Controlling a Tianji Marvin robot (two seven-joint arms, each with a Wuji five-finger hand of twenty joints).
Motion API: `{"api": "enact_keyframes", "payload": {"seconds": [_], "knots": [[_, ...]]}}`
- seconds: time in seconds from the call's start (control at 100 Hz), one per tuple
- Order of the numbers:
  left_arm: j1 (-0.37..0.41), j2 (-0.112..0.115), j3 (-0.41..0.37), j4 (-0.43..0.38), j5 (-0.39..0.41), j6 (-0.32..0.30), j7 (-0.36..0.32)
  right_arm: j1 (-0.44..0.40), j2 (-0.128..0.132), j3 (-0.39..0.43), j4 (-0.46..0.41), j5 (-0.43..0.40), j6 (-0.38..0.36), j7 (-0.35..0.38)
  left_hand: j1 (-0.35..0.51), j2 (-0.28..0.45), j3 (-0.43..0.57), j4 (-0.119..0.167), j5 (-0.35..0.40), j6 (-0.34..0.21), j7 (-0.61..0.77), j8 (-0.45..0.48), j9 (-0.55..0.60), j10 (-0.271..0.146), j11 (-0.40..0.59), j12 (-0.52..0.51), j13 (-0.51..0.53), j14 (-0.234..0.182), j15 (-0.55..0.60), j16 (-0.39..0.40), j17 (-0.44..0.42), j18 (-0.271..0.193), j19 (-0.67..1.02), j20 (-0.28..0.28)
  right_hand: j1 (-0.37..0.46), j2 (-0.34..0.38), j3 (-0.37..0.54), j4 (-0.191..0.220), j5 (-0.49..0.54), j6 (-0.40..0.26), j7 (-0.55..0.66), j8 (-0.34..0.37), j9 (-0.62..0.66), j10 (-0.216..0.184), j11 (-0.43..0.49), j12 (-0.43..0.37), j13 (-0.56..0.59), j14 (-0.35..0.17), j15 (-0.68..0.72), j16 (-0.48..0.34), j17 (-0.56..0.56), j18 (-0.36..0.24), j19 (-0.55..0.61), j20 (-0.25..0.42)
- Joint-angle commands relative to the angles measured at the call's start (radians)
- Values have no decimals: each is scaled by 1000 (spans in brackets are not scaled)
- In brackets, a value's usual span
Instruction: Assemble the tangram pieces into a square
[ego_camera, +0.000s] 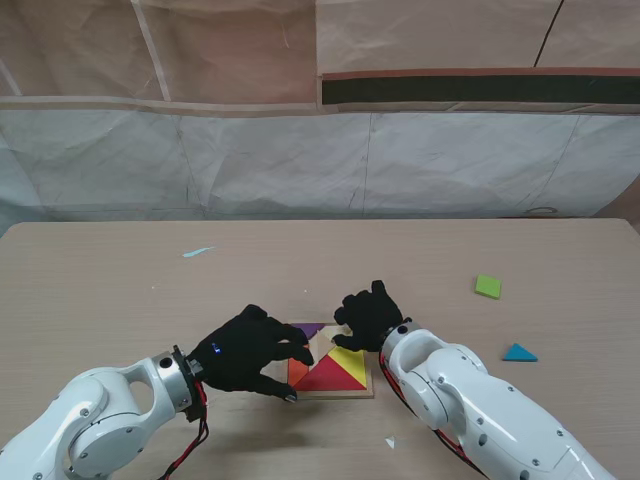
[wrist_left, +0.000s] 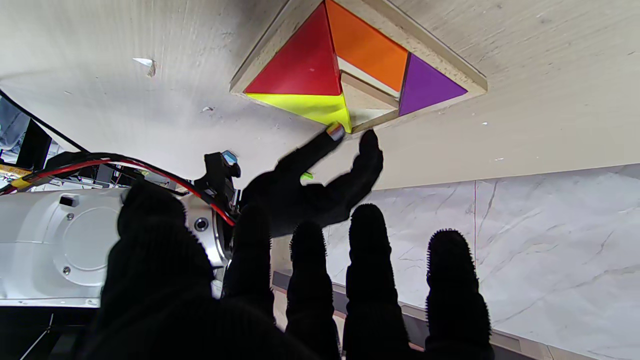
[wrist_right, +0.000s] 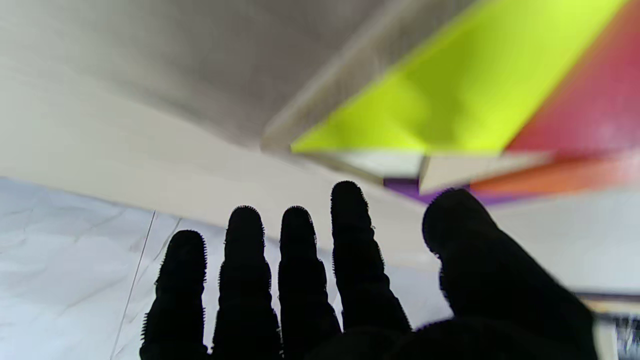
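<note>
A pale wooden desk (ego_camera: 100, 290) holds a square wooden tray (wrist_left: 440, 65) partly filled with red, yellow, orange and purple pieces. Both black-gloved hands hover at it, fingers spread, holding nothing: left hand (ego_camera: 245, 352), right hand (ego_camera: 368, 315). A green square (ego_camera: 488, 286) and blue triangle (ego_camera: 518, 352) lie well apart to the right. The right hand should probably fetch these, lowering each flat into the bare gap.

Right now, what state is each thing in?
Wooden tray: partly filled, a gap left.
Red triangle: seated in tray.
Yellow triangle: seated.
Green square: loose on table.
Blue triangle: loose.
Left hand: open.
Right hand: open, at tray's far edge.
</note>
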Motion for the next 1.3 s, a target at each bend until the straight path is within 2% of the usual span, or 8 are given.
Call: {"api": "enact_keyframes", "payload": {"seconds": [0.0,0.08,0.51,0.59,0.68,0.75,0.92,1.29], "knots": [[6,-4,-1,-5,2,6,-11,-4,13,-7,0,-10,-14,14,21,39,-1,25,8,2,-3,7,-5,-16,-24,-4,11,-17,-2,11,-9,-1,4,5,31,-37,54,57,-34,-7,-30,-23,-40,-10,-25,-31,-33,-13,-36,-16,-34,-1,-28,-42],[6,-4,0,-5,2,9,-9,0,18,-13,-1,-10,-28,42,23,40,0,25,8,2,-4,7,-3,-16,-23,-4,12,-15,-2,11,-9,-1,4,5,49,-48,85,69,-57,-10,-40,-29,-57,-13,-33,-35,-48,-17,-47,-19,-42,-5,-35,-47],[14,-6,-3,-9,7,18,0,20,10,-60,14,33,-36,-3,25,43,-1,24,9,1,-3,8,-4,-19,-23,-3,13,-15,0,12,-8,-2,5,6,61,-23,124,99,-33,-76,-12,-23,-63,-20,-33,-36,-53,-23,-52,-17,-45,-8,-38,-50],[16,-6,-5,-9,10,17,3,22,8,-69,14,44,-38,-15,27,44,-1,24,8,2,-3,8,-5,-16,-23,-3,11,-15,0,12,-7,-2,6,6,64,-20,119,95,-20,-87,1,-19,-59,-22,-32,-36,-51,-24,-51,-16,-43,-7,-37,-50],[17,-6,-7,-9,12,16,7,25,4,-78,19,60,-39,-33,27,45,-1,24,8,1,-2,8,-5,-17,-23,-3,13,-17,0,12,-6,-3,7,6,66,-49,167,31,-12,-108,92,-73,-52,-26,-28,-39,-48,-26,-48,-15,-38,-5,-34,-45],[18,-6,-7,-9,14,16,9,26,3,-84,21,71,-40,-38,27,46,-1,24,7,1,-3,8,-6,-19,-23,-3,13,-17,0,12,-6,-3,7,7,65,-56,170,30,1,-116,112,-76,-48,-29,-26,-38,-47,-29,-47,-15,-37,-6,-34,-44],[20,-7,-9,-10,18,16,13,27,-1,-89,31,88,-41,-56,28,46,-1,24,8,2,-2,8,-5,-18,-22,-3,13,-16,0,12,-7,-3,7,7,61,-79,200,3,9,-123,293,-174,-40,-34,-16,-39,-39,-32,-37,-13,-29,-3,-27,-39],[21,-7,-11,-12,15,14,12,11,1,-65,28,69,-62,-69,28,48,-2,24,8,1,-2,8,-5,-18,-23,-3,14,-16,0,12,-8,-3,7,7,70,-111,217,-3,47,-146,394,-170,-14,-40,-3,-35,-21,-35,-26,-10,-18,0,-20,-36]]}}
